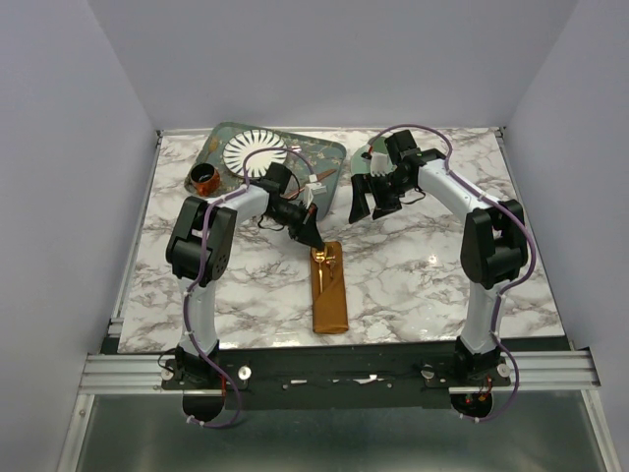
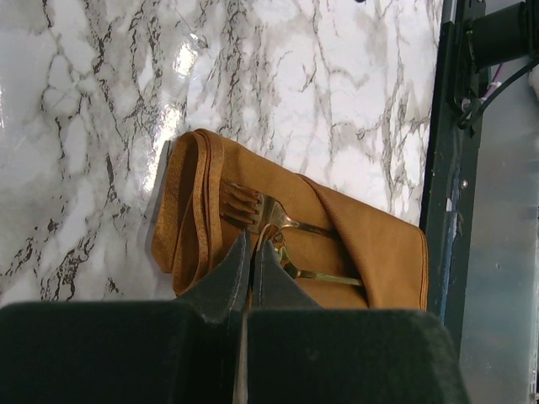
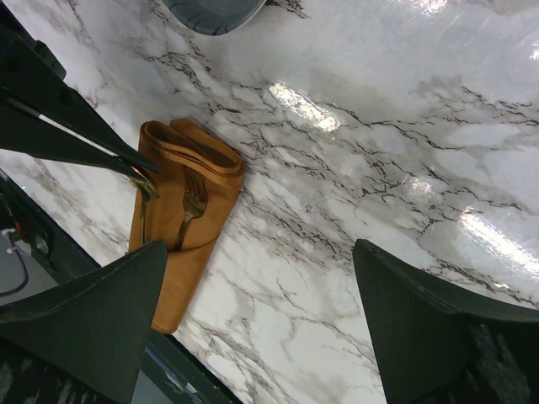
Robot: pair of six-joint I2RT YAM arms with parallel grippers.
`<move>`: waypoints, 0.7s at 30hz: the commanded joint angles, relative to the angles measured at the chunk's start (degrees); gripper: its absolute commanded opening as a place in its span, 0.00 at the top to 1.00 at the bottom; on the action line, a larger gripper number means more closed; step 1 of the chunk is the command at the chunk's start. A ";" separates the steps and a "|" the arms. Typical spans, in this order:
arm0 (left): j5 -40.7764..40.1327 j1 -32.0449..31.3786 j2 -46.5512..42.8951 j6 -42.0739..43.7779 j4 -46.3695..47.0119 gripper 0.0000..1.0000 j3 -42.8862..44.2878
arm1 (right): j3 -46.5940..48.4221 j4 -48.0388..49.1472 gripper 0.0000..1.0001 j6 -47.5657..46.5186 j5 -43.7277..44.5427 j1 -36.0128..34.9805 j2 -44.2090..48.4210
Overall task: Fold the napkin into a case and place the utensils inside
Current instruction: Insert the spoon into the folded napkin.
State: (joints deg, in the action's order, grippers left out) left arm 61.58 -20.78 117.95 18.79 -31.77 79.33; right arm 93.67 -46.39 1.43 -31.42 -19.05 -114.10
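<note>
Left pincer crowds case mouth, open marble rightward

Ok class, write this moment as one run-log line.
left pincer: shut on utensil at case | fork: on case | right pincer: open, empty

Case x1, utensils x2, tray x1, plate x1.

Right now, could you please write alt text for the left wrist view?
The left gripper, its fingers closed, sits at the head of a gold utensil lying beside a fork on the folded rust-orange napkin case, on a marble table.
</note>
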 commanded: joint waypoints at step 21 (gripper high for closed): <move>-1.81 -1.11 -2.90 -2.26 4.61 0.85 -3.83 | -0.33 -1.07 0.00 -0.64 -0.84 0.15 -1.03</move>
State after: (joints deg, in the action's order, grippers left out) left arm 61.36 -21.52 117.62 16.73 -28.67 76.03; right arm 93.65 -46.39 1.43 -31.42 -19.05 -114.17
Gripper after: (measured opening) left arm 0.080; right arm 0.998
